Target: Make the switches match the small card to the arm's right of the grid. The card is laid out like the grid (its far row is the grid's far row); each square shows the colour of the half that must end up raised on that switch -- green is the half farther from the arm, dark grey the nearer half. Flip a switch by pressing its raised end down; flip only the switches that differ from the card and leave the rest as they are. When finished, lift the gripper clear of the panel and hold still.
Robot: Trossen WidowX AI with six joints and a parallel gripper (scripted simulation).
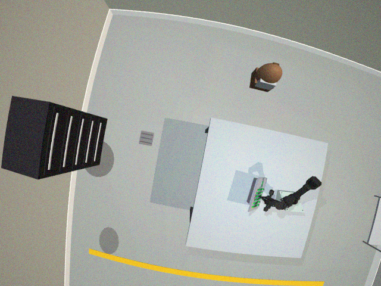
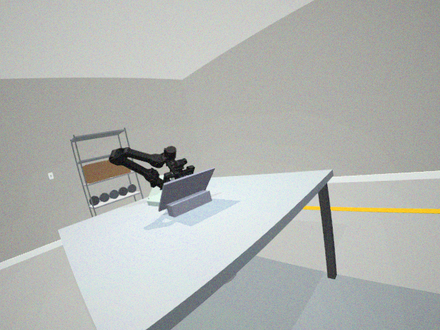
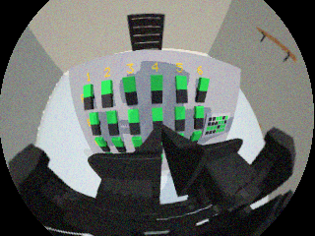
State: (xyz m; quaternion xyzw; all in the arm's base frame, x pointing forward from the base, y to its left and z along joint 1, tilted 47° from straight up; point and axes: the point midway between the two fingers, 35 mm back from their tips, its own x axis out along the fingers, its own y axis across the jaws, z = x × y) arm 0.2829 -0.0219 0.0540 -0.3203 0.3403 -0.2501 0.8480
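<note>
Wrist view: the closed, empty pincer (image 1: 262, 198) (image 2: 181, 174) (image 3: 159, 128) before the green-and-black switches (image 3: 157, 89) of the tilted panel (image 1: 263, 182) (image 2: 186, 185) (image 3: 108, 69).

In wrist pic, pincer (image 1: 261, 197) (image 2: 181, 176) (image 3: 159, 128) hides some nearer-row switches (image 3: 137, 142); card (image 3: 217, 125) squares too tiny.

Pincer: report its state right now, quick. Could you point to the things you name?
Pincer (image 1: 261, 197) (image 2: 181, 179) (image 3: 159, 128): closed, holding nothing, its tips in front of the switch panel (image 1: 262, 180) (image 2: 186, 186) (image 3: 228, 76).

Top looks down from high; exterior sees the table side-on.
</note>
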